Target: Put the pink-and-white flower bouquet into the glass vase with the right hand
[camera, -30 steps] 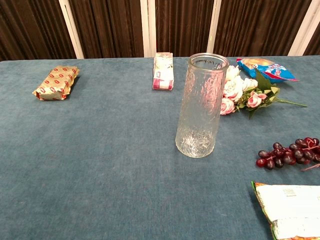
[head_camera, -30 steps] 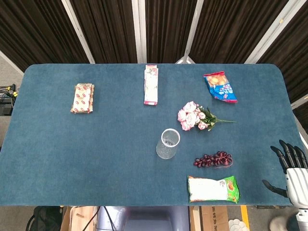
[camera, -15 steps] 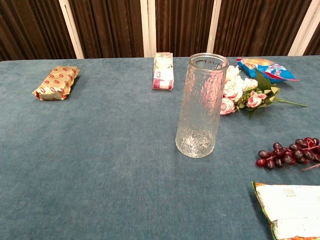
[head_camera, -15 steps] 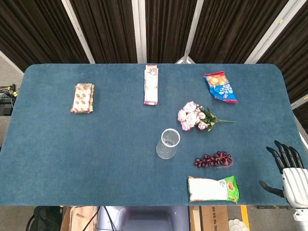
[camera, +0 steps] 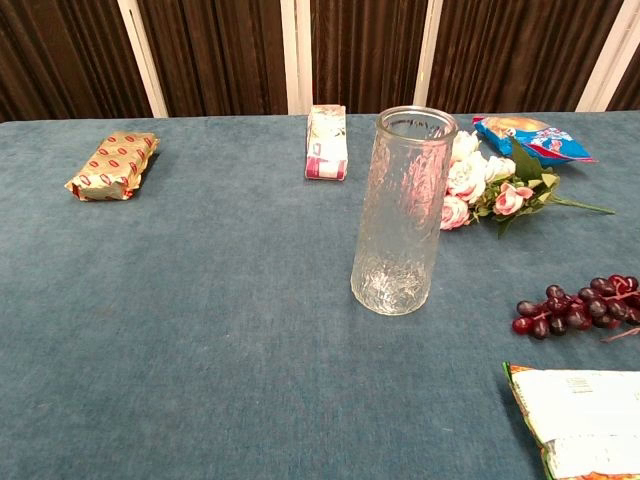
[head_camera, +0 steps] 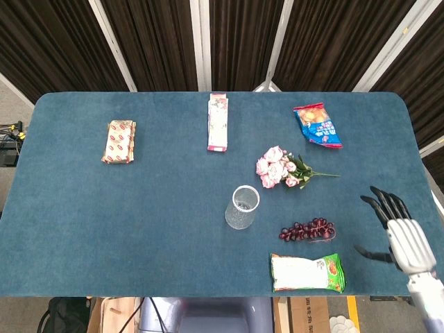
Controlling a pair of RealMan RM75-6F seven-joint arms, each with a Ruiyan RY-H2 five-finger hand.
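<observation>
table point(head_camera: 83, 222): blue cloth | on it: vase point(head_camera: 241, 207), bouquet point(head_camera: 281, 167), grapes point(head_camera: 307, 229), four snack packs

A bunch of dark grapes point(head_camera: 308, 230) and a green-and-white packet point(head_camera: 307, 272) are seen just left of the hand. A blue snack bag point(head_camera: 318, 125), a pink-and-white box point(head_camera: 218, 122) and a gold packet point(head_camera: 119, 141) are set farther off.

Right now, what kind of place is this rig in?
Likely a lab or data-collection booth, not a home: a blue felt-covered table set with staged props such as a glass vase and a grape bunch, backed by dark pleated curtains.
</observation>
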